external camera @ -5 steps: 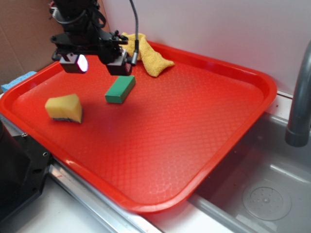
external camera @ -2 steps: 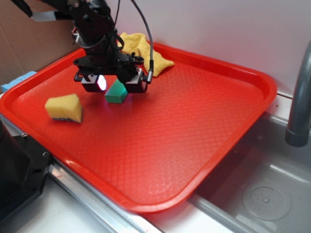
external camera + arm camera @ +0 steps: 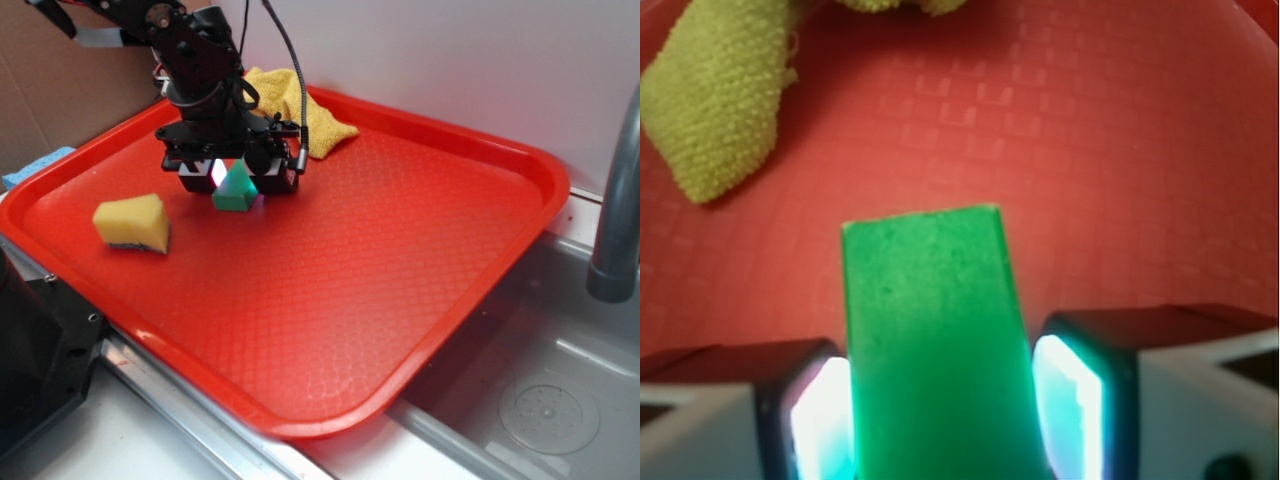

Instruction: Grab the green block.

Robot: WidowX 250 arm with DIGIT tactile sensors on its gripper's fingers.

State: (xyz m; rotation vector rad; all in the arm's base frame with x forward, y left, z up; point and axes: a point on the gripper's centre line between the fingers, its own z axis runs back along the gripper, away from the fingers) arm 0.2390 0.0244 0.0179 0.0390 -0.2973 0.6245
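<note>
Right, I've got the gripper (image 3: 236, 180) low on the red tray (image 3: 420, 300), straddling the green block (image 3: 236, 190).
Wrist view: the block (image 3: 935, 350) runs up the middle with a lit pad (image 3: 1065, 405) close on each side; whether they touch it I can't tell. The yellow cloth (image 3: 720, 100) lies beyond, apart. From outside the arm hides only part of the block; the yellow sponge (image 3: 132, 222) sits near, clear to one side, and the cloth (image 3: 305, 115) is at the far rim.

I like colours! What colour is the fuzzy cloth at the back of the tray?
Yellow terry cloth, clearest in the wrist view.
</note>
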